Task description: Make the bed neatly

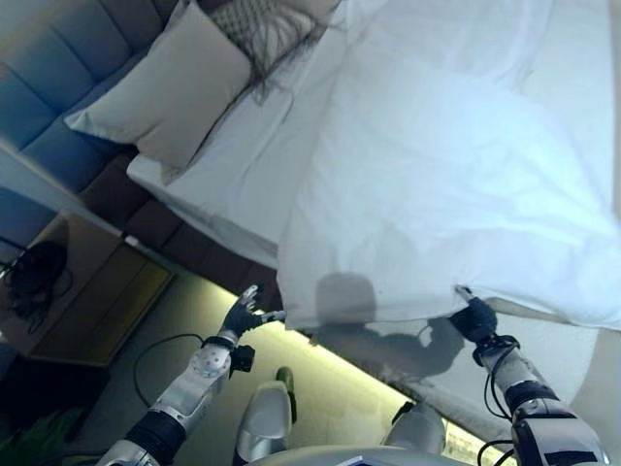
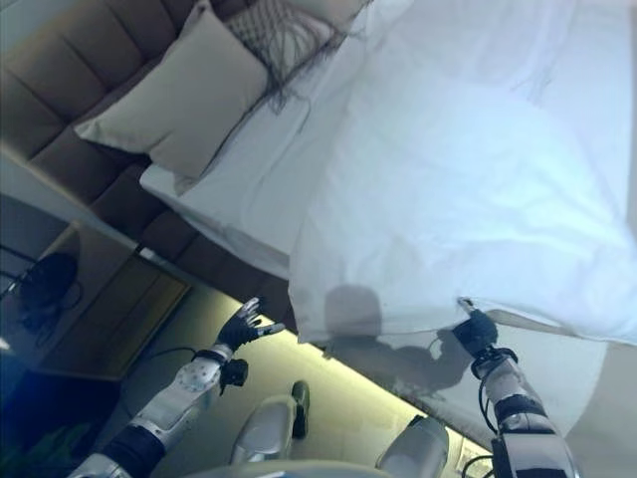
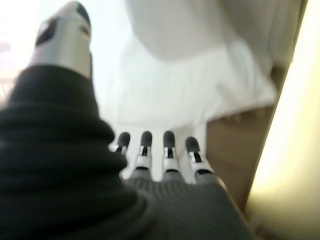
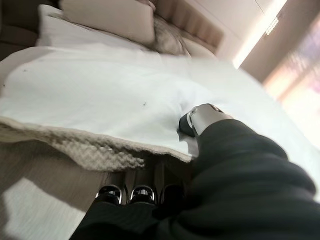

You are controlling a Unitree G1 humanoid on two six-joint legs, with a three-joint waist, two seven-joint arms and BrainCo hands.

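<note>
No legible text, labels, numbers or signs anywhere.

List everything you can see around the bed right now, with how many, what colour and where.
Duvet: one, white, spread over the bed, its edge hanging over the near side.
Pillows: two, beige, at the headboard.
Throw pillow: one, dark patterned, beside the beige ones.
Headboard: one, padded, behind the pillows.
Nightstand: one, wooden, beside the bed.
Left hand: open, just short of the duvet's corner.
Right hand: pinching the duvet's edge.
</note>
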